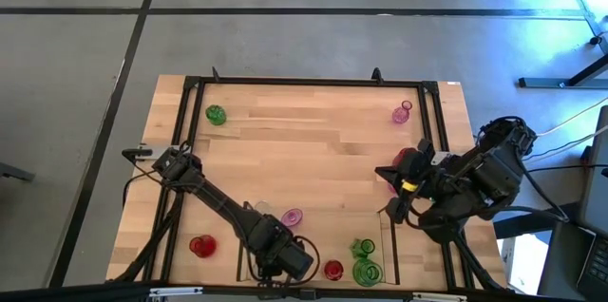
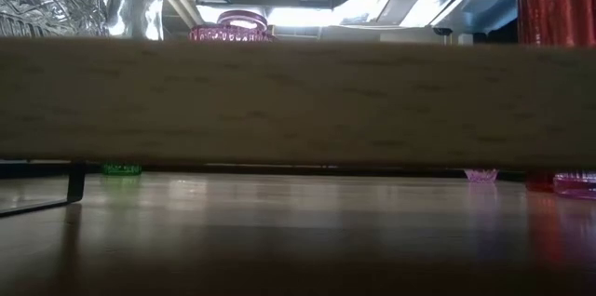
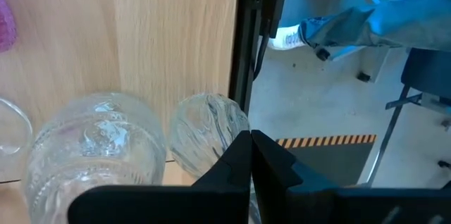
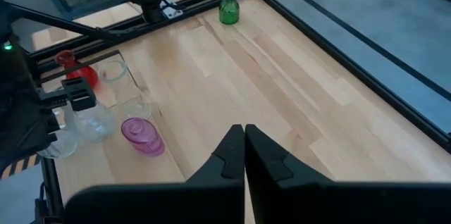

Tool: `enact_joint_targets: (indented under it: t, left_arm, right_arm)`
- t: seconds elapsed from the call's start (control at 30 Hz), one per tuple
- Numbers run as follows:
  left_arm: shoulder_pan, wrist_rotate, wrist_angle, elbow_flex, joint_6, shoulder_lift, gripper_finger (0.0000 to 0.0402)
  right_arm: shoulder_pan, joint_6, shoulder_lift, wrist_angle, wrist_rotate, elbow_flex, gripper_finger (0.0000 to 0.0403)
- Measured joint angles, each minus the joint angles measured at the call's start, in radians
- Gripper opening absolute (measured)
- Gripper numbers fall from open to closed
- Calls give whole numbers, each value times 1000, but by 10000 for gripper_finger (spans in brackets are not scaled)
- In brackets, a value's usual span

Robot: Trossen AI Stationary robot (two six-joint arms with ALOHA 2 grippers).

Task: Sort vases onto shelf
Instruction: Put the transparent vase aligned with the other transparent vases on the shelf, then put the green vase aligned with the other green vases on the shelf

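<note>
Two tools sitting closed, empty: left tool (image 1: 285,262) at 6 o'clock by shelf (image 1: 242,266), right tool (image 1: 397,171) at 3. Vases (image 1: 216,114) lying scattered on desk (image 1: 304,141); looking fragile, slick glass, so grip at necks.

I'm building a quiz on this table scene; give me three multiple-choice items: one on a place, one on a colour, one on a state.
1. Where is the left gripper?
A. near edge, by clear vases
B. far corner
C. off the table

2. What colour is the vase in the far left corner?
A. red
B. green
C. pink

3. How are the right gripper's fingers?
A. wide open
B. around a vase
C. shut, empty

Key: 1 A, clear vases sit beside its fingers. 2 B, green from above. 3 C, tips meet over bare wood.
</note>
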Motion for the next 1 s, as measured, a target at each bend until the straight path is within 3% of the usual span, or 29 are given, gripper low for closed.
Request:
enact_joint_targets:
  t: [0.53, 0.67, 0.83, 1.0]
  left_arm:
    - [2, -22, 14, 0, -6, 0, 0]
    - [9, -59, 26, 56, -13, 0, 0]
    - [35, -230, 28, 210, -6, -2, 0]
    - [30, -558, 176, 163, -31, -156, 0]
  right_arm:
    - [0, 0, 1, 0, -6, 0, 0]
    - [0, 0, 1, 0, -6, 0, 0]
    - [0, 0, 1, 0, 4, 0, 0]
    - [31, 4, -7, 0, 11, 0, 0]
